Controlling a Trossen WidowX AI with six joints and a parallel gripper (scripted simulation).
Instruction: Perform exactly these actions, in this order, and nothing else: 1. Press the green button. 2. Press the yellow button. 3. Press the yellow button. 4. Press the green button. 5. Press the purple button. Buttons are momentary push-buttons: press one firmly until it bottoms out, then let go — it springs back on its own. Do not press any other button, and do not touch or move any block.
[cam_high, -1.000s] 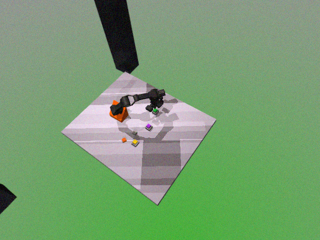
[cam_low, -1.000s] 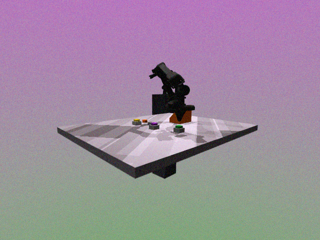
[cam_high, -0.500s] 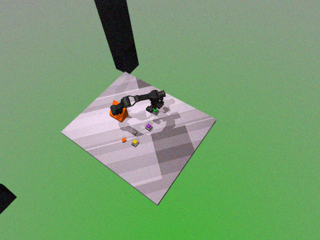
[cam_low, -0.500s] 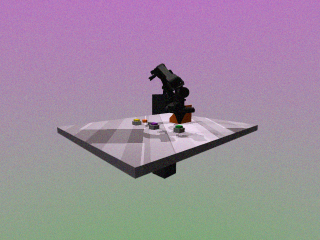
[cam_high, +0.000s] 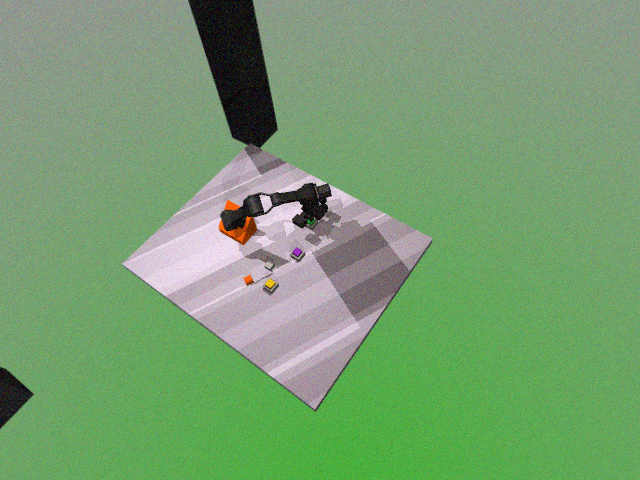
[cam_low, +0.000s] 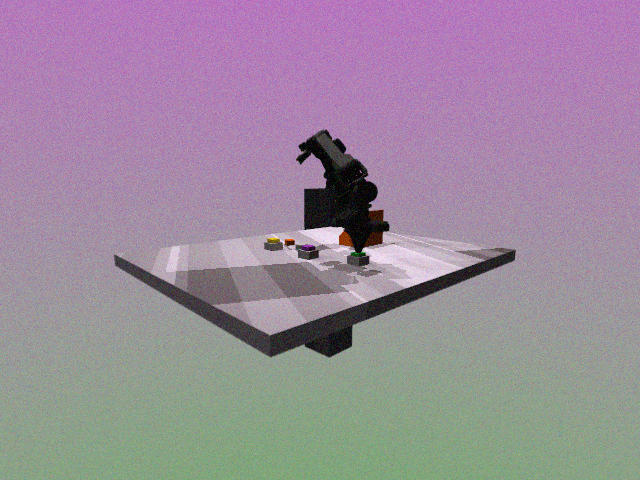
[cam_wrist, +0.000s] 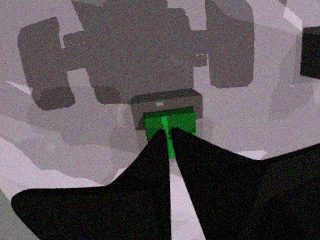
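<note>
On the pale grey striped table top (cam_high: 289, 330), running left to right in the exterior view, are sitting a yellow square push-button on a grey base (cam_low: 273, 242), a small orange block (cam_low: 289, 241) just beside it, a purple square push-button on a grey base (cam_low: 308, 250), and the green square push-button on its grey base (cam_low: 357, 257). A small grey block (cam_high: 268, 265) is lying between the yellow and purple buttons in the top view.

The black parallel-jaw gripper (cam_low: 356, 246) is pointing straight down over the green button, its fingers brought together into a single blunt tip and gripping nothing. In the wrist view the closed tips (cam_wrist: 171, 139) are overlapping the near edge of the green cap (cam_wrist: 170, 127); whether they are touching it or pressing yet cannot be told.

This looks like the first press of the sequence. To do it well, the tip should be travelling vertically, staying on the cap and not sliding off its near edge onto the grey housing, and pushing until the cap is bottoming out. Then it should be lifting cleanly off so the cap springs back. Nudging slightly toward the cap's centre before loading it would reduce the chance of a glancing press.
</note>
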